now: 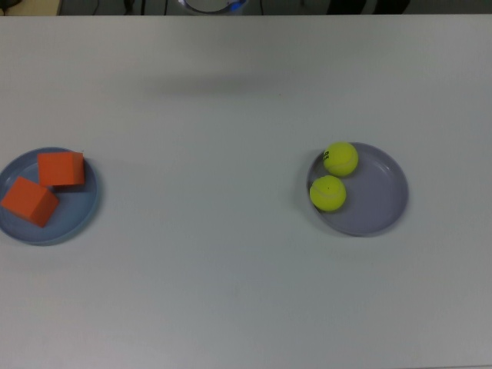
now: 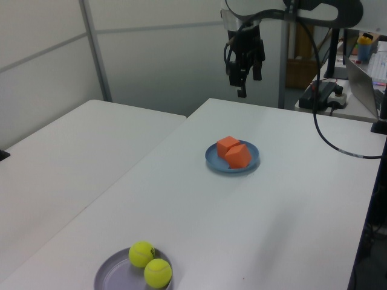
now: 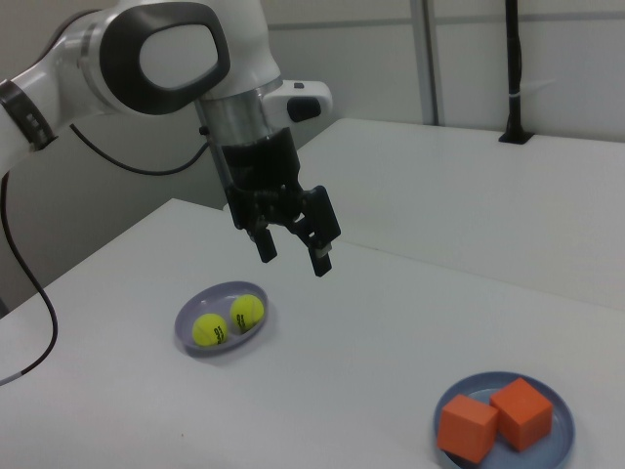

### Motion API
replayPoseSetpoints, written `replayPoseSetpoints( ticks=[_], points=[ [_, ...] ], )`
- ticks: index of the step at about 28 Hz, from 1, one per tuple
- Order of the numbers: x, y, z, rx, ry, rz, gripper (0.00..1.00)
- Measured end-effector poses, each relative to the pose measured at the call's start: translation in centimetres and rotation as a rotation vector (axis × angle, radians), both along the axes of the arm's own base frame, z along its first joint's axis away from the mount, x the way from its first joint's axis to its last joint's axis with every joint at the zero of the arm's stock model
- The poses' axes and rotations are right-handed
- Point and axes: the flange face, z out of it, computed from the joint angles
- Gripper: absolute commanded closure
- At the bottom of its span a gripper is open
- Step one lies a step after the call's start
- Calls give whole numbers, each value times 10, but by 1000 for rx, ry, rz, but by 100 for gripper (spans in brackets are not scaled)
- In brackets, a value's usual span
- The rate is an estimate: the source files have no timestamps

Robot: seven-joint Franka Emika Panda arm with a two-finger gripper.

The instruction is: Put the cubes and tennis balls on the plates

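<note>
Orange cubes (image 1: 44,184) on blue plate (image 1: 83,219), 2 tennis balls (image 1: 334,177) on lavender plate (image 1: 380,200), gripper (image 3: 291,252) spread, empty, aloft.

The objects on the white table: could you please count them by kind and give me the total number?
Orange cubes: 2, at and, both on the light blue plate.
Tennis balls: 2, at and, both on the lavender plate.
Plates: 2.
Total: 6 objects.
</note>
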Motion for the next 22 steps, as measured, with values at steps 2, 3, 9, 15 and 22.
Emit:
replayPoseSetpoints(
  ticks=[2, 3, 9, 15, 22],
  points=[
    [0, 2, -2, 12, 4, 9, 0],
    [0, 2, -2, 16, 5, 11, 0],
    [0, 3, -3, 27, 7, 15, 0],
    [1, 3, -5, 27, 13, 15, 0],
    [2, 3, -14, 28, 33, 33, 0]
  ],
)
